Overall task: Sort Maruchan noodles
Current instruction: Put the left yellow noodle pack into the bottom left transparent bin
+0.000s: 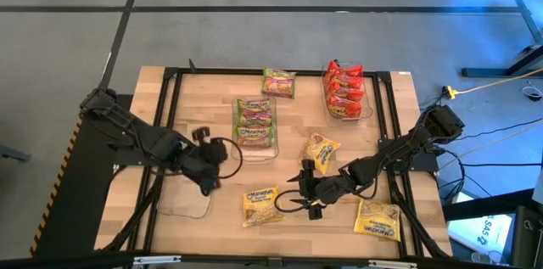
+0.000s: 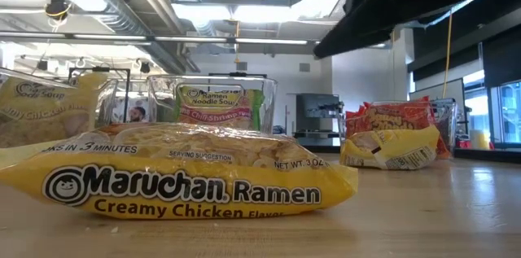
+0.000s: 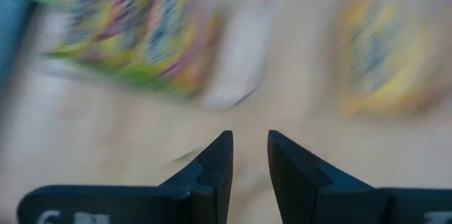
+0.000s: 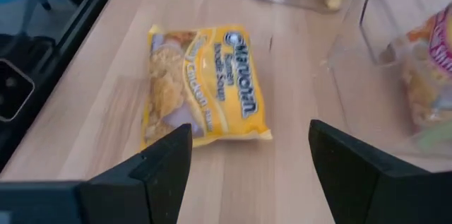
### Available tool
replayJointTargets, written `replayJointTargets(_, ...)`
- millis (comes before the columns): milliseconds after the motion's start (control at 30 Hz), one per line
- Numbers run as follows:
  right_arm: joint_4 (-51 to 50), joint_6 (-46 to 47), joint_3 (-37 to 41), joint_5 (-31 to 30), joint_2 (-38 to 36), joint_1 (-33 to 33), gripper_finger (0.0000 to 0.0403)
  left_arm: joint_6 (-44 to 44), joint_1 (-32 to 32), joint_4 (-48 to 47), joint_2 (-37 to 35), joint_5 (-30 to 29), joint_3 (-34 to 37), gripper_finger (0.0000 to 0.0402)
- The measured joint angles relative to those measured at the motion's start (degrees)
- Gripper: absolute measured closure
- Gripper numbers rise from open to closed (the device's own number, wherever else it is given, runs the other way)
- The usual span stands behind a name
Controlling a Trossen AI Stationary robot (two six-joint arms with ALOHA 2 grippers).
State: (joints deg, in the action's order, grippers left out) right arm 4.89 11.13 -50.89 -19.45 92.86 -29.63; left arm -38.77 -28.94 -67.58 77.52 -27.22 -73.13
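Three yellow Maruchan noodles packets lie flat on the table (image 1: 195, 99): one near the front edge (image 1: 261, 205), one at mid-table (image 1: 321, 152), one at the near right (image 1: 377, 218). Green packets (image 1: 254, 120) fill a clear bin in the middle. Another green packet (image 1: 278, 82) lies at the far edge. Red packets (image 1: 345, 91) stand in a bin at the far right. My left gripper (image 1: 212, 176) hangs over the table left of the green bin, its fingers (image 3: 219, 164) a narrow gap apart, with nothing between them. My right gripper (image 4: 247, 160) stands wide open short of the front yellow packet (image 4: 205, 86).
An empty clear bin (image 1: 188, 203) sits at the near left, below my left arm. Black frame rails (image 1: 392, 116) run along the table's sides. Bare wood lies between the front yellow packet and the near-right one.
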Motion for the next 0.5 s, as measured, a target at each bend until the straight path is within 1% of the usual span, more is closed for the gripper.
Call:
replayJointTargets(33, -0.5, 0.4, 0.0, 0.3, 0.0, 0.0, 0.0150, -3.6, -0.3, 4.1, 0.0, 0.7, -0.6, 0.0318)
replayJointTargets(100, -2.0, 0.7, 0.0, 0.9, 0.0, 0.0, 0.0150, -6.4, -0.9, 12.6, 0.0, 1.5, -1.0, 0.0318)
replayJointTargets(267, -6.8, 0.8, 0.0, -0.1, 0.0, 0.0, 0.0150, -5.3, -3.5, 32.8, 1.0, 1.6, 2.1, 0.0318)
replayJointTargets(400, -10.1, 1.2, 0.0, -0.4, 0.0, -0.1, 0.0150, -5.8, -4.9, 42.3, 3.0, 0.9, 5.1, 0.0318)
replayJointTargets(500, -8.5, 3.0, 1.5, 0.8, 0.0, -0.1, 0.0150, -7.0, -5.0, 43.8, 5.5, -0.6, 5.5, 0.0318)
